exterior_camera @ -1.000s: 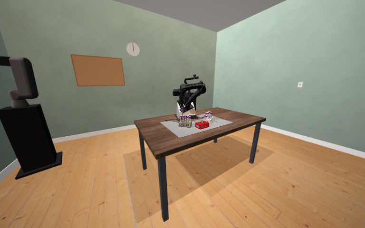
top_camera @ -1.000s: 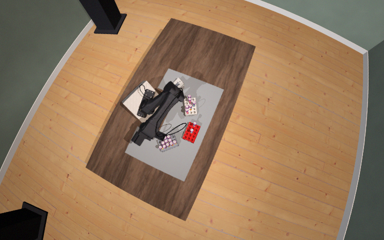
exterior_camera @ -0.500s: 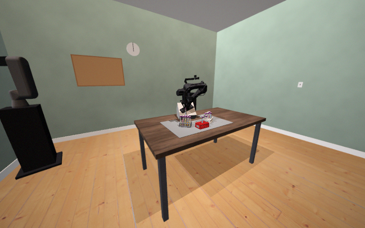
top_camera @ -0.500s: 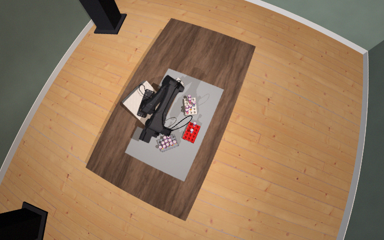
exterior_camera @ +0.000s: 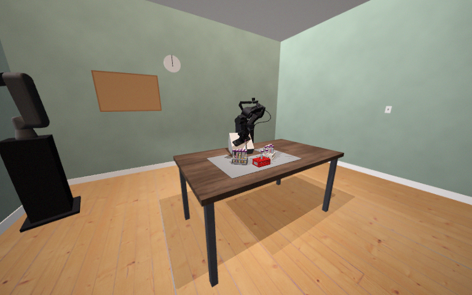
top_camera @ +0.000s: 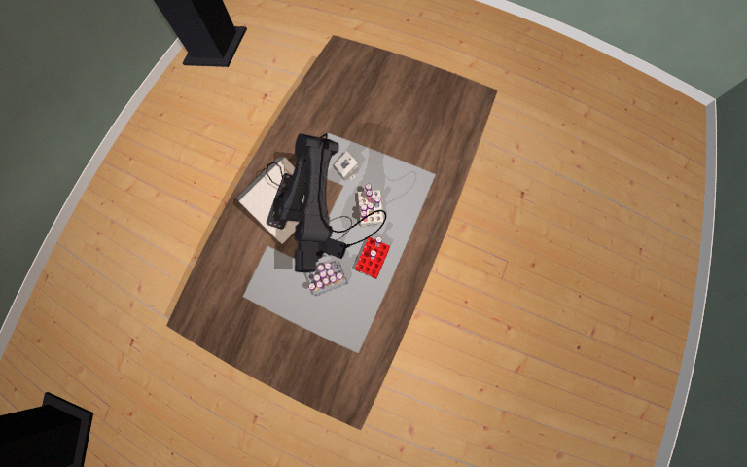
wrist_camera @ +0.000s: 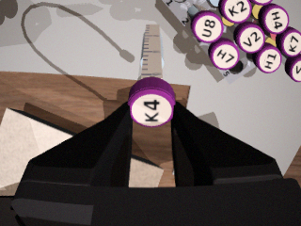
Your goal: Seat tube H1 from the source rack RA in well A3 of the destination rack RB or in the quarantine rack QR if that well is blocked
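My gripper (wrist_camera: pixel 151 111) (exterior_camera: pixel 246 140) is shut on tube K4 (wrist_camera: pixel 151 110), whose purple-rimmed cap is between the fingertips. The graduated tube body extends away from the fingers. Tube H1 (wrist_camera: pixel 268 59) stands in the grey rack RA (top_camera: pixel 339 286) (exterior_camera: pixel 239 163), at the upper right of the wrist view, beside H7, V2 and K7. The gripper is off to one side of RA. The white rack RB (top_camera: pixel 361 222) holds several purple-capped tubes. The red rack QR (top_camera: pixel 364 269) (exterior_camera: pixel 261 161) holds two tubes. Which wells of RB are filled is too small to tell.
The racks stand on the grey bench mat (top_camera: pixel 345 324) (exterior_camera: pixel 225 174). A small pale box (top_camera: pixel 347 167) lies at the mat's upper left in the top view. A larger white slanted box (top_camera: pixel 259 199) is beside the arm. Standing tubes crowd RA.
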